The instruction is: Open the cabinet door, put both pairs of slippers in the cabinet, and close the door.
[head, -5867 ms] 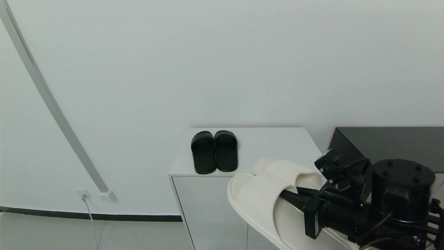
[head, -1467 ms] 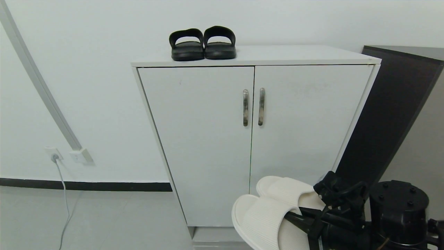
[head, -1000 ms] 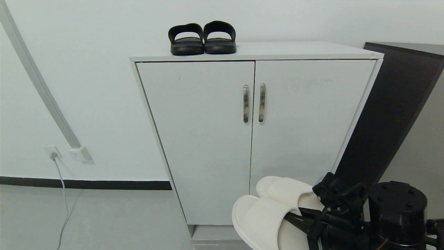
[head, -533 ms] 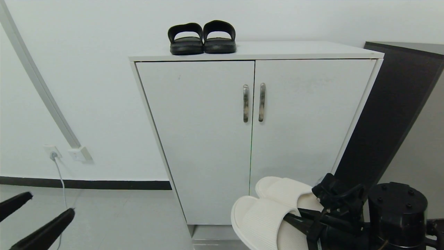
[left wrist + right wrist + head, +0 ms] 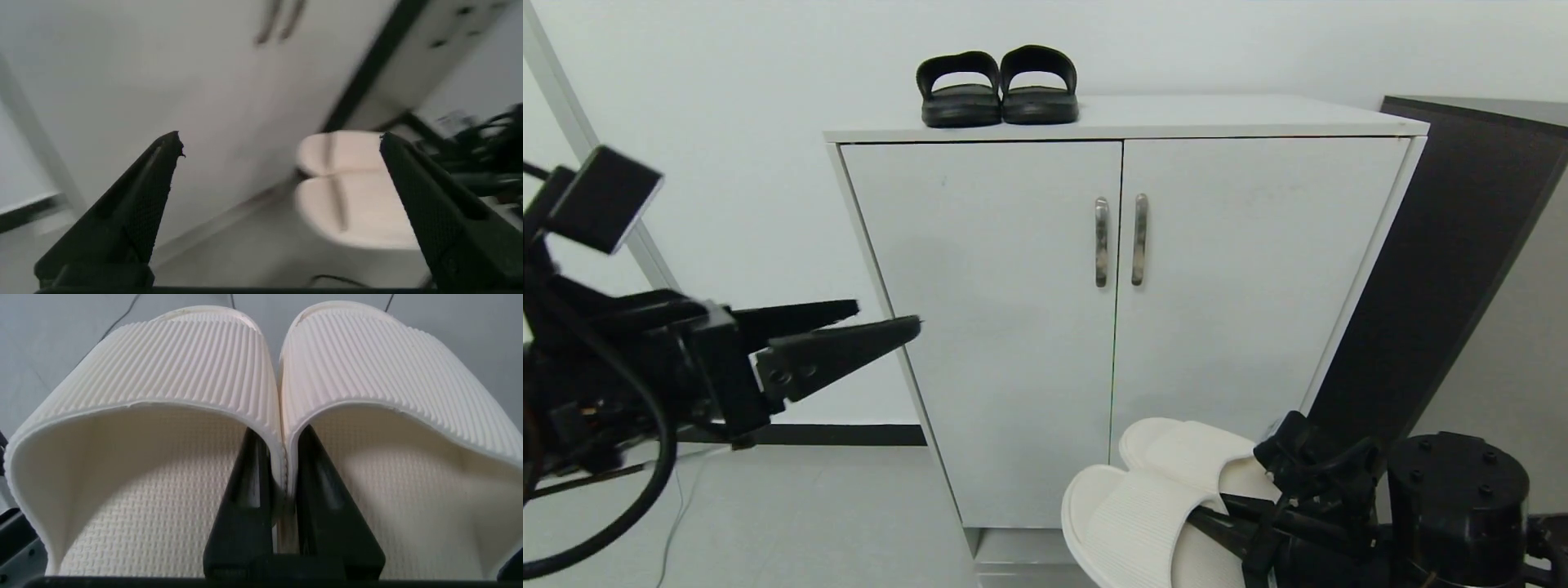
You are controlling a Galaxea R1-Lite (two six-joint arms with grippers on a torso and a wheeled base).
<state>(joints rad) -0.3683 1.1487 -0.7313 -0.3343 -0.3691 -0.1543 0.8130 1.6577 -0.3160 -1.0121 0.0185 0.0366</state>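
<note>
Two cabinet doors [image 5: 1013,327] are shut. The right pincer [image 5: 278,457] clamps both white slippers [image 5: 1143,506] by their touching inner walls; the left pincer [image 5: 889,315], spread apart, is free for a handle [image 5: 1101,242]. On top sit the black slippers [image 5: 998,86].

One pair of slippers [image 5: 998,86] sits on the cabinet [image 5: 1241,114] top at its front edge, left of middle. The other pair [image 5: 1143,498], on the right end effector [image 5: 278,469], is before the right door [image 5: 1258,269], low down. The left end effector [image 5: 888,315] is before the cabinet's left edge.
</note>
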